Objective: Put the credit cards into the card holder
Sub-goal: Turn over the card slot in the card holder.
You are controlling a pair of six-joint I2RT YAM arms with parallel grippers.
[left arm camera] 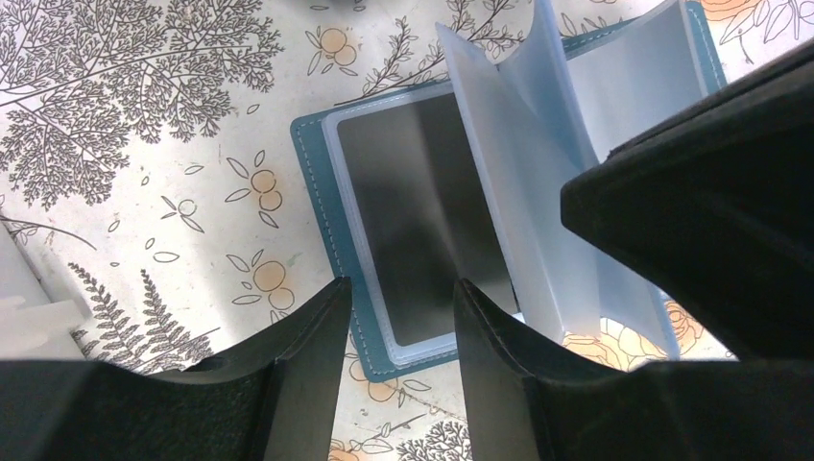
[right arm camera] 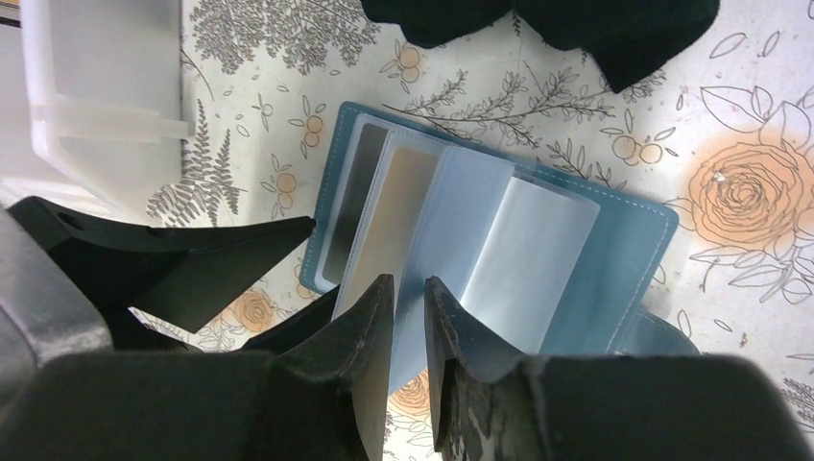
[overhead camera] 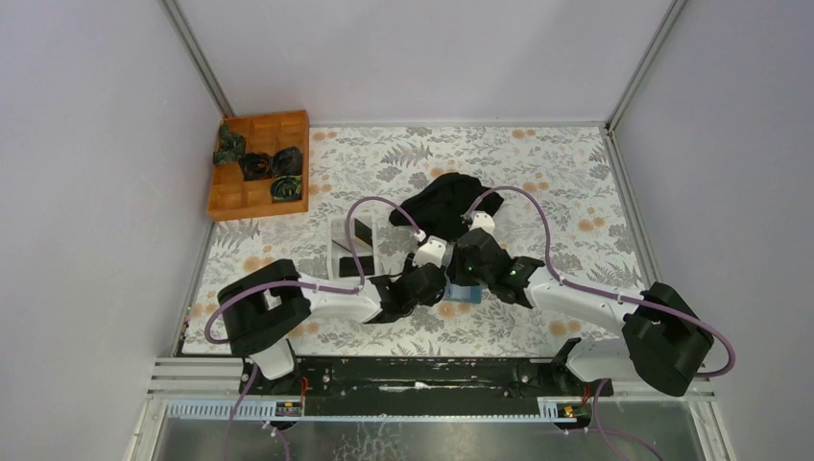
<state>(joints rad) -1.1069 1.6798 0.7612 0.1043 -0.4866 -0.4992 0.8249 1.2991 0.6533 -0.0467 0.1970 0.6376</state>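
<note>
Right hand (right arm camera: 409, 284) on half-hidden card holder (right arm camera: 629, 250)

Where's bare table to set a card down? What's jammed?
Free: far right, between the black cloth and the right wall; between the wooden tray and that cloth; near edge in front of the card holder. Crowded: centre, where left gripper and right gripper meet over the holder beside the clear tray.

I am seeing no readable text, brand or number, not even on the flat teal-blue rectangular card holder (right arm camera: 629, 240).
</note>
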